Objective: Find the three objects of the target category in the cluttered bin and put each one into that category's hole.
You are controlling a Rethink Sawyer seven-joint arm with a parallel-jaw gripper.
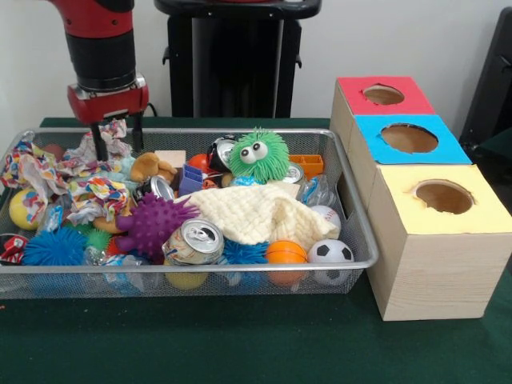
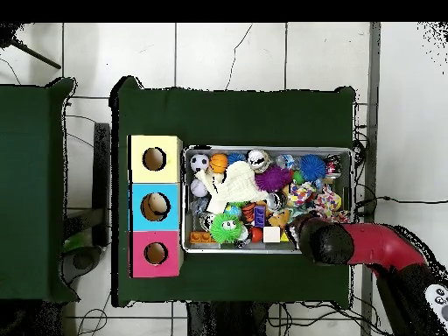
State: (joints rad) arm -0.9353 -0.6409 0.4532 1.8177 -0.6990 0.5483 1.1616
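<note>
The gripper (image 1: 117,138) hung over the 10 o'clock corner of the bin (image 1: 352,210) in the front view, its two dark fingers (image 1: 100,141) set wide apart with a bunch of rag (image 1: 111,136) between them; it was not pinching that cloth, and the fingertips were in plain view. The arm (image 1: 100,44) came straight down from the top edge, wrist vertical, red collar just above the fingers.

The rag, patterned and multicoloured, sprawled across the 9 o'clock half of the bin. A white knit cloth (image 1: 260,214) lay at the middle, a green fuzzy toy (image 1: 258,156) at its 12 o'clock, a purple spiky ball (image 1: 152,223) and a can (image 1: 194,241) toward 7 o'clock, a soccer ball (image 1: 330,251) at 4 o'clock.

At 3 o'clock of the bin stood the box (image 1: 436,264) with its red, blue and yellow holes.

The overhead view alone showed the arm (image 2: 372,246) lying level from 3 o'clock, its wrist hiding the gripper, and something pale inside the blue hole (image 2: 155,206).
</note>
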